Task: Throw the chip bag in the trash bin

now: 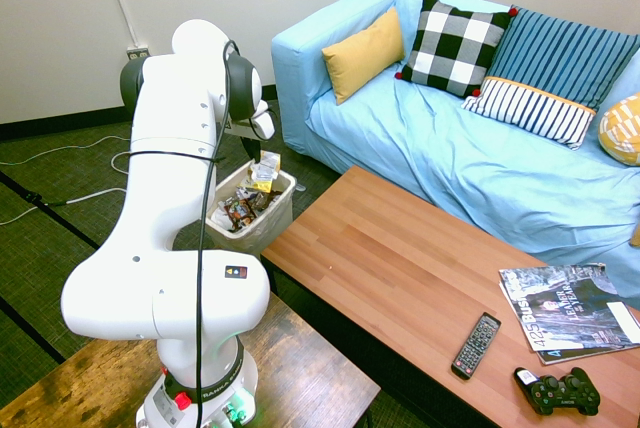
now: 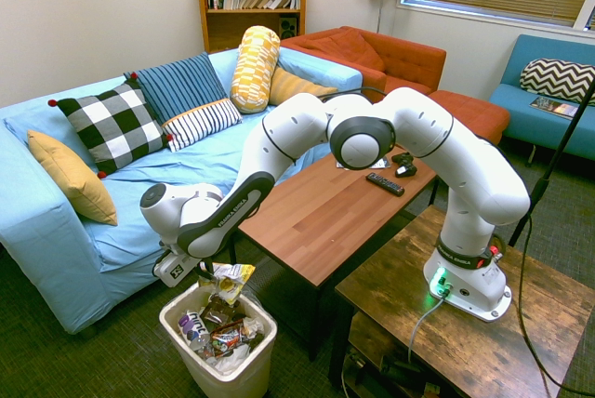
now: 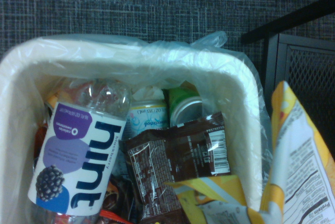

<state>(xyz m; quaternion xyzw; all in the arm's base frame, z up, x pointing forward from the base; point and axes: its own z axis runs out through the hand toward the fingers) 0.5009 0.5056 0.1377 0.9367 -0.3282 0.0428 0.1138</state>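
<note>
The chip bag [image 2: 231, 280], yellow and white crinkled foil, hangs upright just over the trash bin [image 2: 237, 375], its lower end among the rubbish. My gripper [image 2: 212, 271] reaches down over the bin from the sofa side and is shut on the bag's top edge. Seen from the other side, the chip bag [image 1: 265, 170] stands above the bin's rim [image 1: 287, 191] under the gripper [image 1: 264, 154]. In the wrist view the chip bag [image 3: 293, 166] fills the corner beside the bin's lined rim [image 3: 104, 56].
The bin holds a Hint bottle [image 3: 78, 156], cans and a brown candy wrapper [image 3: 178, 156]. A wooden coffee table [image 1: 400, 268] stands right beside the bin, carrying a remote [image 1: 476, 345], a game controller [image 1: 558, 393] and magazines [image 1: 570, 313]. The blue sofa [image 1: 420, 148] is behind.
</note>
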